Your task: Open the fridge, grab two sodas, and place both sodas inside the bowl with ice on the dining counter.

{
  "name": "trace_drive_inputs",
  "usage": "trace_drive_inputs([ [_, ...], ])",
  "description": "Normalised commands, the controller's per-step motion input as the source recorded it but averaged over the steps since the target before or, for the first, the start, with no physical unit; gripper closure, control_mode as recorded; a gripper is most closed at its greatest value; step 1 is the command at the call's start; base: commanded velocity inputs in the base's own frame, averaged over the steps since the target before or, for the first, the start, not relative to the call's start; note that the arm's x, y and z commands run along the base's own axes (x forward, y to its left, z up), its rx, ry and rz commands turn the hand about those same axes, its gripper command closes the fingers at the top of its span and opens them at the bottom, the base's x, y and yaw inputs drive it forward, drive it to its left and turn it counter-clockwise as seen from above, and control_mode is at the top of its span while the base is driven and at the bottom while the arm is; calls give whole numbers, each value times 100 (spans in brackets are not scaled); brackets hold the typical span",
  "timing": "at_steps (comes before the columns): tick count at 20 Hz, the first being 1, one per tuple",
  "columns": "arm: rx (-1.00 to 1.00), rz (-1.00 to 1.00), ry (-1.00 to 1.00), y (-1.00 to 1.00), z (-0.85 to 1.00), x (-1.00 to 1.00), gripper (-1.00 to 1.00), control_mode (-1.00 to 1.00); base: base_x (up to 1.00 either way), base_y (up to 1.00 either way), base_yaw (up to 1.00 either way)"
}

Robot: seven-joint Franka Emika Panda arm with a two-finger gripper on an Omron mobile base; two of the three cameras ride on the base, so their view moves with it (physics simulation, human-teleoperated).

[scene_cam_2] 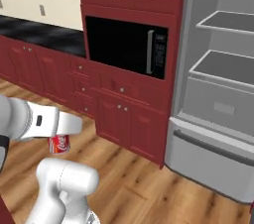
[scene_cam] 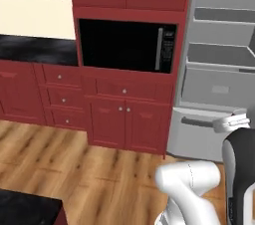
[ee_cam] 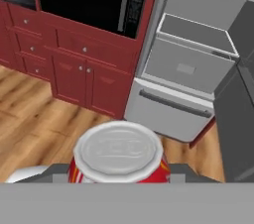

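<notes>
Soda (ee_cam: 119, 154) in pincer (ee_cam: 119, 173), before open fridge (ee_cam: 198, 64).

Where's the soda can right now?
The soda sits in the robot's hand, held above the wood floor, left of the open fridge.

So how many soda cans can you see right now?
1. A red soda can sits clamped in the gripper, out in front of the open fridge. Others may be hidden.
</notes>
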Motion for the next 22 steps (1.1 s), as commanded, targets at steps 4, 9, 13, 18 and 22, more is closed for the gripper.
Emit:
trace_drive_inputs([
  [4,0,0,0,0,0,0,100,100,-44,-44,41],
  [9,0,0,0,0,0,0,100,100,-57,-22,42],
  [13,0,0,0,0,0,0,100,100,-46,0,43],
  [18,0,0,0,0,0,0,100,100,-43,7,42],
  [22,0,0,0,0,0,0,100,100,-38,5,43],
])
